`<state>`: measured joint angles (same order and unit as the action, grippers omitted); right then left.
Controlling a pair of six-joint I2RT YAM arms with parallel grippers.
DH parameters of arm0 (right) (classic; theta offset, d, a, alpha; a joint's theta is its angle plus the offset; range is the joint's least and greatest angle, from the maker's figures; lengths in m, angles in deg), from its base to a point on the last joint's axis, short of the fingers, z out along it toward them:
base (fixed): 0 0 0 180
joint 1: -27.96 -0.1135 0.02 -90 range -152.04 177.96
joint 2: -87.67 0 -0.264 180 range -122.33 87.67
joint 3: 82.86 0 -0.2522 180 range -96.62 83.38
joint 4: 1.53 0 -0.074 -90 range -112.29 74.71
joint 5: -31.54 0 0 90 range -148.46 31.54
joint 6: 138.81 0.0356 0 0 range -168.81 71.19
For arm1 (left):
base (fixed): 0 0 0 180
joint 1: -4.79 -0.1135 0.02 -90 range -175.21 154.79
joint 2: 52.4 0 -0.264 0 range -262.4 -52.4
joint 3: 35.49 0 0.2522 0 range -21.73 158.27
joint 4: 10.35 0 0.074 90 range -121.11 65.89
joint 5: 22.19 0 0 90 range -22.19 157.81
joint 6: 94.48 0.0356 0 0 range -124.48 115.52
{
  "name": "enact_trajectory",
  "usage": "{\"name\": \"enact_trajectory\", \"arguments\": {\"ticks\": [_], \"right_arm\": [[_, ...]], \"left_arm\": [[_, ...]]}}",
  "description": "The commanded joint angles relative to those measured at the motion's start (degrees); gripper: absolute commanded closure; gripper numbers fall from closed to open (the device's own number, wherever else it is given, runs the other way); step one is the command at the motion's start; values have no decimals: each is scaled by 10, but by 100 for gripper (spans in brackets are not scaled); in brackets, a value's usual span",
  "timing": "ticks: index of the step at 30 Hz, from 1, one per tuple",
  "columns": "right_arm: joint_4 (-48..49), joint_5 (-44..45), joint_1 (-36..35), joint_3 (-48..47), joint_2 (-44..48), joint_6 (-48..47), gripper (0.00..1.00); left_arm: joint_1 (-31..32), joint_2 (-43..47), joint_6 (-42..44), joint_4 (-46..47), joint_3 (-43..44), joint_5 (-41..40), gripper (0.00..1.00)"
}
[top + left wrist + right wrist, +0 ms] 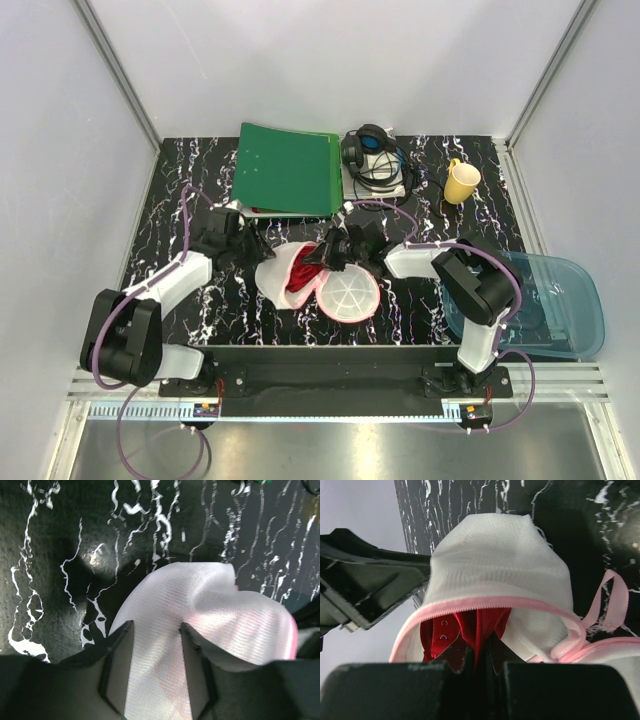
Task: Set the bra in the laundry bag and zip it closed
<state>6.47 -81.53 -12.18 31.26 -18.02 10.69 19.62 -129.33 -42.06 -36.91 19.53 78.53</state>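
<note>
Laundry bag lies in the middle of the black marbled worktop, its mouth gaping. At its left side the left fingers stand apart, with white mesh between them. Just under the pink zip edge sits the red bra. The right fingers are clamped together on it.

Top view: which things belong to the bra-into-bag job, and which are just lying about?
Job in hand: bra, laundry bag.
Lying about: green folder, headphones, yellow mug, blue tray.
</note>
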Motion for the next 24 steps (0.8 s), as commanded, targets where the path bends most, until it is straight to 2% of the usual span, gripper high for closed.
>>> {"name": "enact_trajectory", "arguments": {"ticks": [1, 3, 6, 8, 11, 12, 14, 16, 18, 20, 23, 24], "right_arm": [[53, 32, -26, -32, -20, -38, 100], [41, 57, -42, -45, -33, -57, 100], [16, 86, -48, -64, -63, -67, 100], [7, 92, -48, -69, -76, -73, 98], [-43, 91, -48, -83, -74, -90, 84], [-70, 91, -48, -85, -70, -97, 73], [-99, 87, -48, -91, -49, -98, 65], [-163, 88, -49, -103, -23, -112, 54], [-206, 93, -50, -101, -1, -121, 44], [-244, 95, -50, -100, 30, -126, 39], [-300, 96, -50, -96, 72, -134, 29], [-317, 99, -50, -90, 100, -133, 28]], "left_arm": [[-3, 12, -21, 83, -42, 9, 59], [-3, 40, -19, 74, -51, 11, 57], [-3, 105, 6, 26, -52, -23, 44], [-3, 146, 31, -21, -32, -28, 40], [-2, 190, 49, -63, -15, -17, 38], [-2, 221, 51, -69, -13, -10, 38], [-1, 247, 57, -85, -7, 12, 37], [3, 269, 64, -100, 2, 39, 39], [10, 281, 70, -120, 15, 52, 46], [32, 295, 72, -129, 22, 66, 54], [79, 310, 66, -132, 35, 67, 60], [94, 312, 61, -131, 38, 60, 61]]}}
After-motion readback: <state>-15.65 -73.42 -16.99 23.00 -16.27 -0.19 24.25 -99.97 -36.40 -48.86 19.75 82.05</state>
